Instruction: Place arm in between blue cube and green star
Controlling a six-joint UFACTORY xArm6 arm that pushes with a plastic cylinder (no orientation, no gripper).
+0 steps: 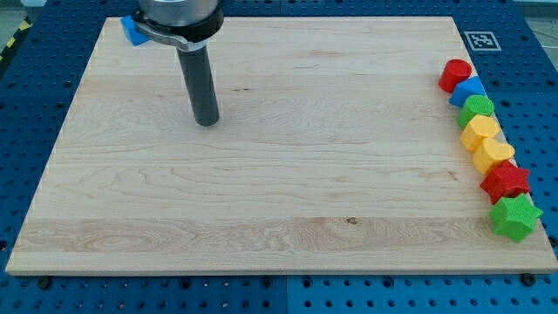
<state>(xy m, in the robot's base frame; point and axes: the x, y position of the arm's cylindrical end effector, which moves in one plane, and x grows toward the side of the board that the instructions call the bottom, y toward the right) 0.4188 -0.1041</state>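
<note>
A blue cube (133,30) sits at the board's top left corner, partly hidden behind the arm's housing. A green star (514,216) sits at the board's right edge near the bottom. My tip (207,122) rests on the board in the upper left area, below and to the right of the blue cube and far to the left of the green star.
A column of blocks runs down the right edge above the green star: a red block (454,75), a blue block (468,91), a green block (477,110), two yellow blocks (480,133) (493,153) and a red star (506,181). The wooden board (288,209) lies on a blue pegboard.
</note>
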